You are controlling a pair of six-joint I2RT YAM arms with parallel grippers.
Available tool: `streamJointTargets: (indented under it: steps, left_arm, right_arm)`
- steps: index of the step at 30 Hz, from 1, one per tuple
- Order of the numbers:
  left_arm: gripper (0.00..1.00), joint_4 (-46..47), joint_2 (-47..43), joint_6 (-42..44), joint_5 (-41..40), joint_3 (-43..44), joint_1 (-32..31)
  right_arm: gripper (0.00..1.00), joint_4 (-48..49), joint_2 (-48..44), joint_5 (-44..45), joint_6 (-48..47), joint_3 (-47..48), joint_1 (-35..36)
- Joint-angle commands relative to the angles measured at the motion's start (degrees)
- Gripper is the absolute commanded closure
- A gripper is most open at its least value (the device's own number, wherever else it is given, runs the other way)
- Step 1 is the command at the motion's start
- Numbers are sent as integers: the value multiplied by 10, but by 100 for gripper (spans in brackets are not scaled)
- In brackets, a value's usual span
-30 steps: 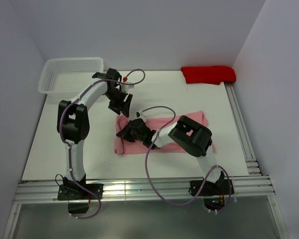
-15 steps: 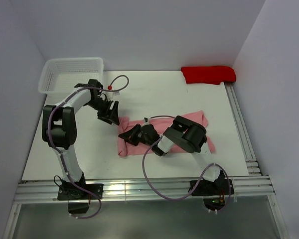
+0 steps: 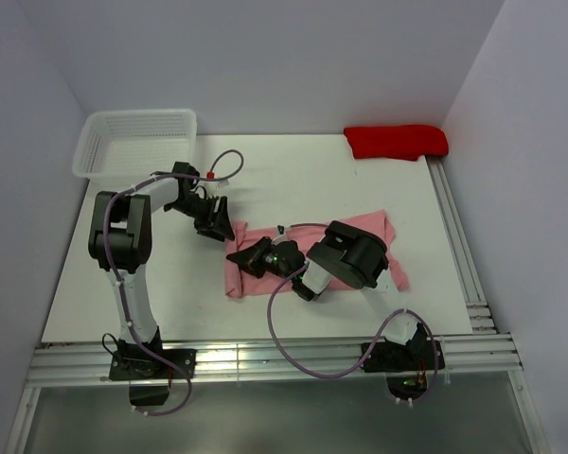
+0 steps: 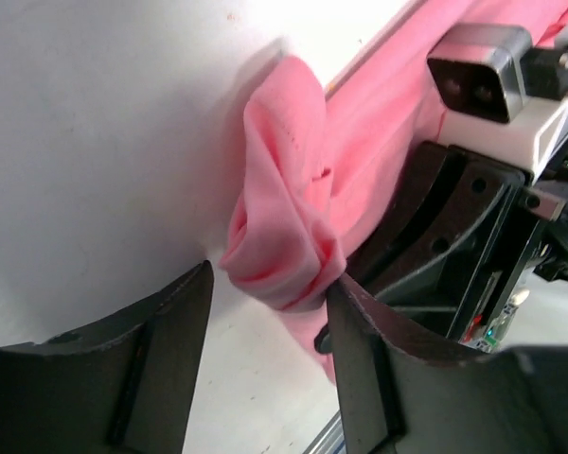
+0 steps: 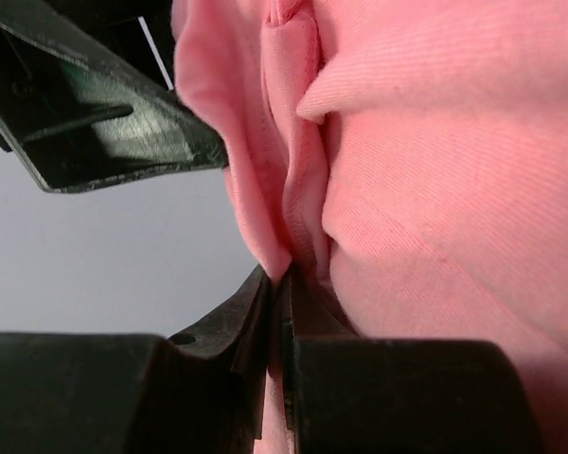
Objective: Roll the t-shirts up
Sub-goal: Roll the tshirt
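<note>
A light-pink t-shirt (image 3: pixel 374 228) lies folded into a long strip across the middle of the table. My right gripper (image 3: pixel 250 257) is at its left end, shut on a fold of the pink fabric (image 5: pixel 293 218). In the right wrist view the right gripper (image 5: pixel 286 284) has no gap between its jaws. My left gripper (image 3: pixel 216 227) stands open just behind that same end. The bunched end of the t-shirt (image 4: pixel 279 236) reaches the left gripper's (image 4: pixel 270 284) tips and touches the right-hand finger (image 4: pixel 379 369).
A white mesh basket (image 3: pixel 137 115) stands at the back left. A red folded cloth (image 3: pixel 396 142) lies at the back right. Metal rails run along the right edge (image 3: pixel 454 227) and the front edge (image 3: pixel 265 359) of the table.
The left arm swung left and down from behind the shirt, and its open gripper now sits at the shirt's left end with slightly narrower jaws. The right gripper kept its hold.
</note>
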Motion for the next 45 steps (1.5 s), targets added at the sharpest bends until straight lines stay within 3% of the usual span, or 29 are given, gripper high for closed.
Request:
streamJointTargets:
  steps: [1, 4, 6, 7, 9, 11, 12, 16, 22, 36, 41, 45]
  left_arm:
    - [44, 51, 11, -31, -8, 9, -13]
    - [53, 58, 7, -41, -21, 13, -26]
    - [63, 50, 4, -41, -38, 19, -35]
    - [73, 42, 2, -41, -45, 25, -38]
    - [81, 34, -6, -41, -80, 30, -50]
    - [95, 23, -14, -41, -140, 33, -64]
    - [99, 16, -16, -41, -161, 40, -69]
    - [100, 4, -32, -41, -246, 40, -94]
    - [100, -24, -31, -39, -309, 58, -107]
    - [100, -54, -20, -33, -338, 86, -127]
    - [100, -60, -15, -33, -338, 95, -132]
    - [100, -65, -8, -34, -339, 103, -135]
  right_arm:
    - [100, -11, 22, -10, 20, -12, -3]
    - [100, -21, 19, -11, 15, -10, -3]
    - [100, -28, 15, -9, 10, -12, -2]
    - [100, -47, 9, -9, 4, -11, -3]
    - [100, -71, 1, -5, -6, -9, -2]
    - [94, -121, -19, -2, -25, -5, -2]
    - [86, -142, -26, 6, -32, -4, -2]
    - [62, -296, -84, 30, -83, 12, 0]
    - [48, -458, -150, 71, -137, 44, 17]
    - [46, -869, -217, 279, -209, 221, 90]
    - [47, -931, -216, 323, -232, 284, 117]
    - [56, -947, -203, 307, -238, 303, 122]
